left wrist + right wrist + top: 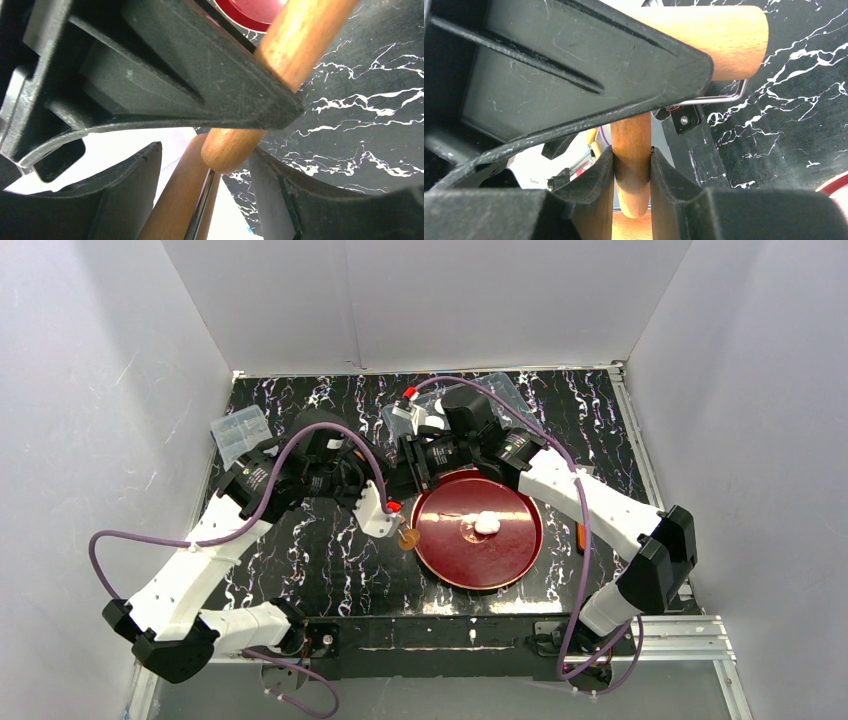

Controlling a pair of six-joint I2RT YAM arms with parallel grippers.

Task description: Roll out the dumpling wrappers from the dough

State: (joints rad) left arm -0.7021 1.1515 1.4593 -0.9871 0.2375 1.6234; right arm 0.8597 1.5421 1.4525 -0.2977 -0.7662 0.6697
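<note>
The dough is a small white lump in the middle of the round red plate. No dumpling wrappers are in view. My right gripper is shut on a wooden handle of the rolling pin, whose roller and wire frame show above. In the top view the right gripper is over the plate's far left rim and the left gripper is beside it. The left gripper is open. Wooden parts of the rolling pin lie between its fingers, with gaps on both sides.
A clear plastic tub stands at the back behind the right arm, and a smaller one at the far left. A small orange item lies right of the plate. The black marbled tabletop is walled in by white panels.
</note>
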